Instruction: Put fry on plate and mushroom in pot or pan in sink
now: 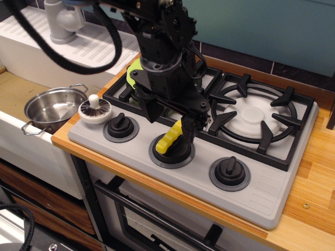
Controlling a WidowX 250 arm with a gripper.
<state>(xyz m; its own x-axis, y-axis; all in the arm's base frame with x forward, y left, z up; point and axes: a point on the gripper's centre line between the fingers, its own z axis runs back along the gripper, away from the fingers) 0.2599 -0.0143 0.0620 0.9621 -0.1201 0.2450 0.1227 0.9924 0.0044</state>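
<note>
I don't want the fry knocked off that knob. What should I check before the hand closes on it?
1. Fry within reach, lying on the middle knob: ok.
2. Hand open around the fry: cannot tell, one finger sits beside it, the other is hidden.
3. Plate free to receive it: cannot tell, the arm covers most of it.
4. Mushroom away from the hand, gills up on the stove's corner: ok.
5. Pot in the sink, empty: ok.
</note>
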